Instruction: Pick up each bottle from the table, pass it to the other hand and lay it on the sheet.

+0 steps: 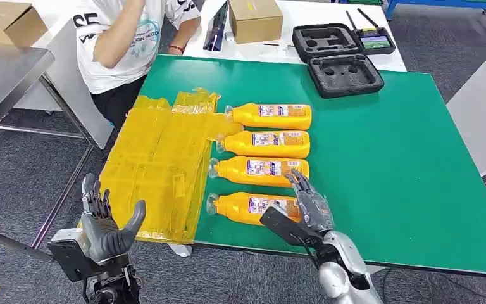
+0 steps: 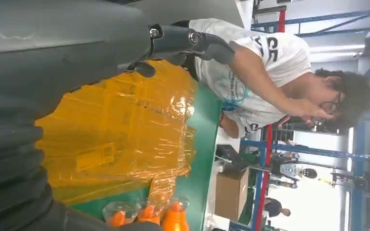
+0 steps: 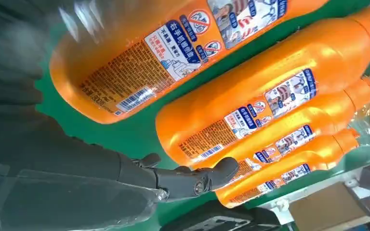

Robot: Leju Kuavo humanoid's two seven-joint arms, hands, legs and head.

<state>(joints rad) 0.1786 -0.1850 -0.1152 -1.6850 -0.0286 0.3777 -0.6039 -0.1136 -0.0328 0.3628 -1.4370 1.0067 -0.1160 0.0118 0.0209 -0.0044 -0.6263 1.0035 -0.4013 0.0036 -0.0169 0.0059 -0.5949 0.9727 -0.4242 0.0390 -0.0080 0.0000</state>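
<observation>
Overhead: four orange bottles lying in a row mid-table, clear caps touching the crinkled yellow sheet at the left edge; right hand spread over the nearest bottle, gripping nothing. Left hand spread, empty, off the near-left corner. Right wrist: glossy, rigid plastic, probably slippery; best gripped mid-body around the label.

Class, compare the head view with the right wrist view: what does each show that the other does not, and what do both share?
Head view but not right wrist view: the whole crinkled yellow plastic sheet, the whole black foam-lined case, the left hand open beside the table, and a seated person in a white T-shirt.
Right wrist view alone: the barcodes and small print on the bottle labels.
Both: four orange plastic bottles lying on the green table, and the right hand open over them.
</observation>
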